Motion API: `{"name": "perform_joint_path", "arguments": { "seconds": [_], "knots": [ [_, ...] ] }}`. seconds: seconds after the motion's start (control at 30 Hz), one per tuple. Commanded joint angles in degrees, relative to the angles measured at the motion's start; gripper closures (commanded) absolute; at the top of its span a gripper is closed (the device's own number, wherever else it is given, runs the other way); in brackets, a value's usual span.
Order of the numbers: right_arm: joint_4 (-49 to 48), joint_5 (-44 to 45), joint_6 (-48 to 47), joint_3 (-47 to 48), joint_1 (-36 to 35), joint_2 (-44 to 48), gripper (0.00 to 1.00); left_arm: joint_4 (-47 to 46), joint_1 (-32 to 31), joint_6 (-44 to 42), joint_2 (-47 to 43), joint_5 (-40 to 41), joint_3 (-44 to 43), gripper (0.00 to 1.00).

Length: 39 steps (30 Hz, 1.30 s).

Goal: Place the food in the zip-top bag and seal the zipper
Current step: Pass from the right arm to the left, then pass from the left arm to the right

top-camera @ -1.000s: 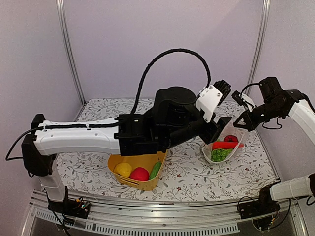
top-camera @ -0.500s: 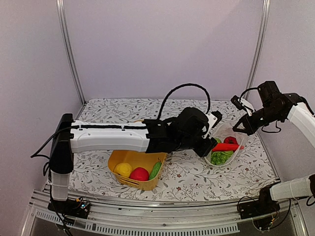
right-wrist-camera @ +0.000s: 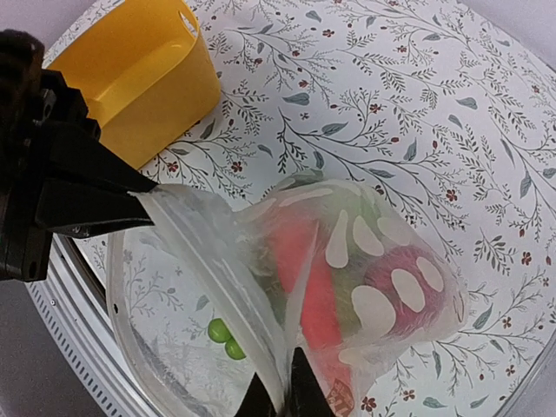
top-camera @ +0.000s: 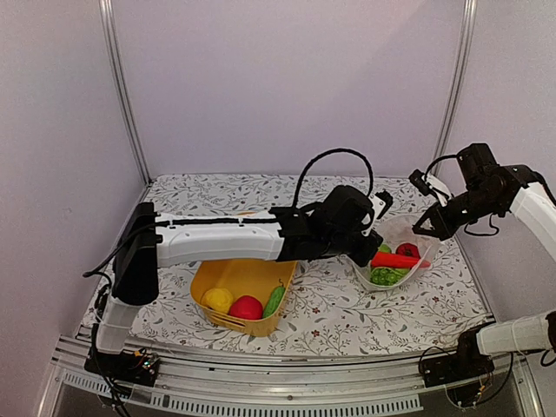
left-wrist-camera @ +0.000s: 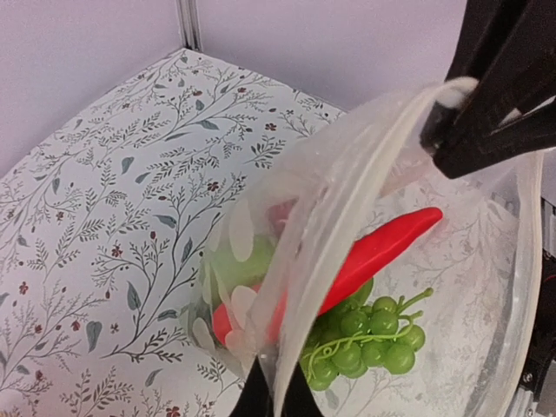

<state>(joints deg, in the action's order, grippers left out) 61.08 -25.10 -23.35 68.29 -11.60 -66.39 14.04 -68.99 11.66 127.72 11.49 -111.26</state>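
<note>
Now: my left claw (left-wrist-camera: 278,395) pinches shut on the mouth of the zip-top bag (right-wrist-camera: 373,261), left end; my right claw (right-wrist-camera: 278,395) clamps the right end. The zipper (left-wrist-camera: 343,187) runs left-right between them (mouth gaping); the bag sits right of the basket (top-camera: 243,271).

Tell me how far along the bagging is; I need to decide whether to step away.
Done: chili, grapes and a red fruit sit in the zip-top bag. In hand: left fingers and right fingers pinch its open mouth. Left: three pieces in the yellow basket, then sealing the zipper.
</note>
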Motion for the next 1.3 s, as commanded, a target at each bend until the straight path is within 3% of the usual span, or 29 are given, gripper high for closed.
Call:
{"name": "perform_joint_path", "arguments": {
  "seconds": [0.0,0.07,0.2,0.47,0.6,0.93,1.07,1.27],
  "knots": [
    [2.3,1.0,-0.8,1.9,-0.2,1.8,0.86,2.4,0.1,1.9,-3.3,-1.4,-2.5,1.0],
    [2.2,2.7,-1.1,2.2,-0.2,2.5,0.75,2.8,-0.7,4.9,-6.4,-2.4,-1.5,1.0],
    [2.7,2.4,-1.7,3.1,-0.2,3.9,0.67,3.2,0.6,9.0,-7.5,-6.7,-0.8,1.0],
    [2.3,0.8,-1.4,1.8,-0.2,4.5,0.66,9.1,4.0,13.2,-2.1,-12.0,-5.2,1.0],
    [0.8,3.0,-1.6,0.0,-0.2,5.3,0.65,9.3,4.3,13.2,-3.0,-9.9,-4.1,1.0],
    [1.9,-4.1,-4.5,0.4,-0.3,5.7,0.63,10.0,5.3,13.2,-3.5,-9.3,-3.7,1.0],
    [1.3,-8.2,-5.6,-0.7,-1.9,5.9,0.54,9.9,5.3,13.4,-3.4,-9.2,-3.5,1.0],
    [-0.9,-6.2,-5.0,-3.5,-5.9,5.5,0.49,9.9,5.3,13.5,-3.6,-8.9,-3.4,1.0]
  ]
}}
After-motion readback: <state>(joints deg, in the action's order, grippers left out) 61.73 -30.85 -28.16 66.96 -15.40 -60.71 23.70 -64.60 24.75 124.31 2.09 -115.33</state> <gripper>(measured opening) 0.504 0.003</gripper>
